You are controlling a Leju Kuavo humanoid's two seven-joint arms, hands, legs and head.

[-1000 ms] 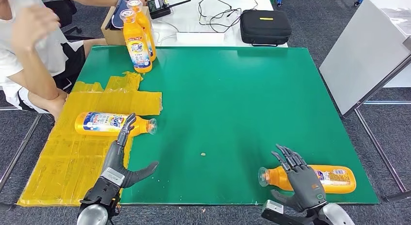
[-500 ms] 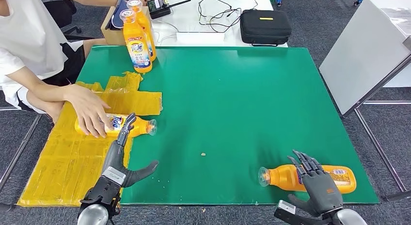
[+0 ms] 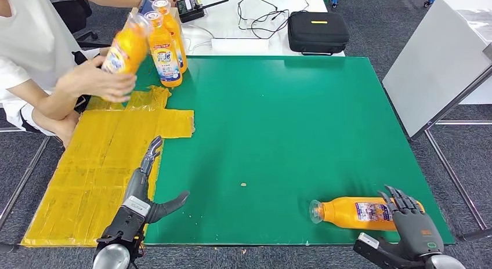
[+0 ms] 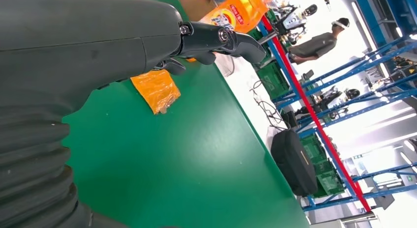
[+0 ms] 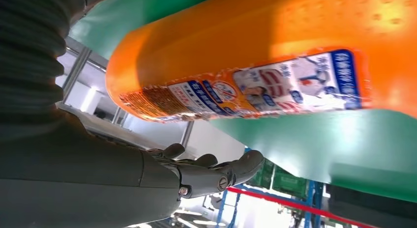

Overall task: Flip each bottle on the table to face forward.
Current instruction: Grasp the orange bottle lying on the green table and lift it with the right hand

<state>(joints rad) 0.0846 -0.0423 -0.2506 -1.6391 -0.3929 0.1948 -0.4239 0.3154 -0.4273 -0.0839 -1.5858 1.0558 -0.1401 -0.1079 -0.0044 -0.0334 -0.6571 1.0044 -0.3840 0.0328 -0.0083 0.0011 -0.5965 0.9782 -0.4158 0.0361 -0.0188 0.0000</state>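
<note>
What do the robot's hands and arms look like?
Both the left hand and the right hand are dark grey, with slim black jointed fingers and a thick grey thumb. Each wrist wears a grey ribbed cover, and the arms are silver.

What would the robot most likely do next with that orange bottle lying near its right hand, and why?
Probably close the right hand around the base of the lying orange plastic bottle to roll it over. The bottle lies on the green table mat near the front edge, cap pointing left, with its small-print back label up. The hand sits at its base end with fingers apart, holding nothing. The left hand is open above the mat, apart from any bottle.
</note>
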